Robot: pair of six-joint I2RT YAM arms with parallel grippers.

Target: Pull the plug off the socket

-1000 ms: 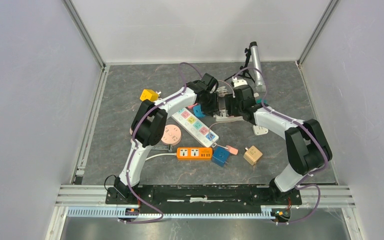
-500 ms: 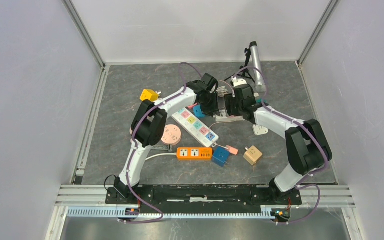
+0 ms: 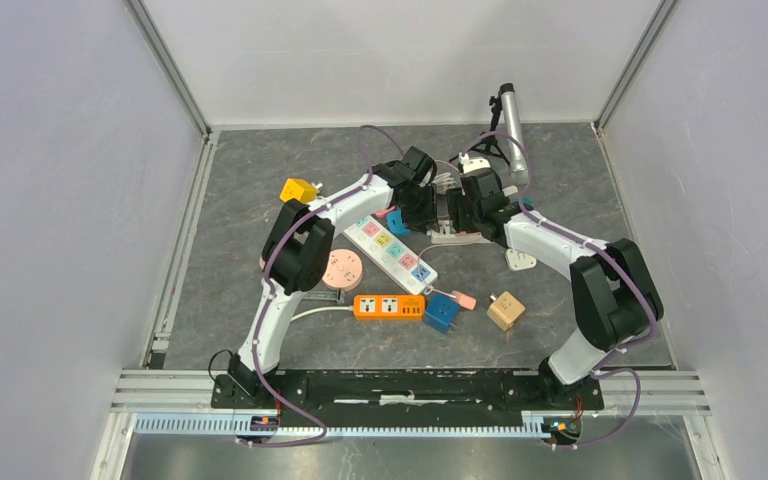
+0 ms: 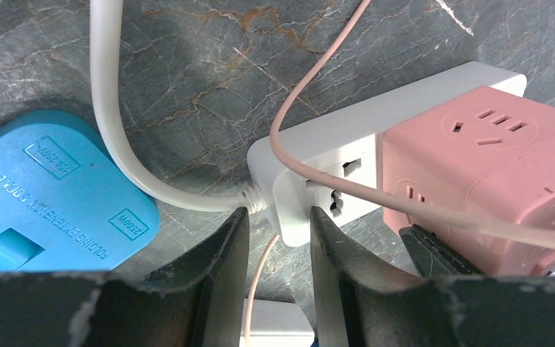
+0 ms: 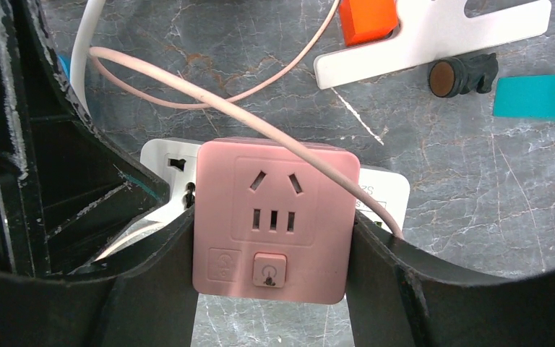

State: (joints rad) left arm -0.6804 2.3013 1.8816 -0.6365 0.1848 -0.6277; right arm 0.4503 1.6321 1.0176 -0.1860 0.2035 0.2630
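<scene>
Now, at forward stretch: left claw (image 4: pixel 276 220) tight around the socket (image 4: pixel 332 141), right claw (image 5: pixel 272 230) tight around the plug (image 5: pixel 271 206).

Orange power strip (image 3: pixel 389 307) lies at six o'clock on the table (image 3: pixel 240 210), blue cube (image 3: pixel 442 312) just beside its three o'clock end, tan cube (image 3: pixel 505 310) near beyond. Yellow cube (image 3: pixel 298 190) sits out at ten o'clock, silver tube (image 3: pixel 510 125) at one.
</scene>
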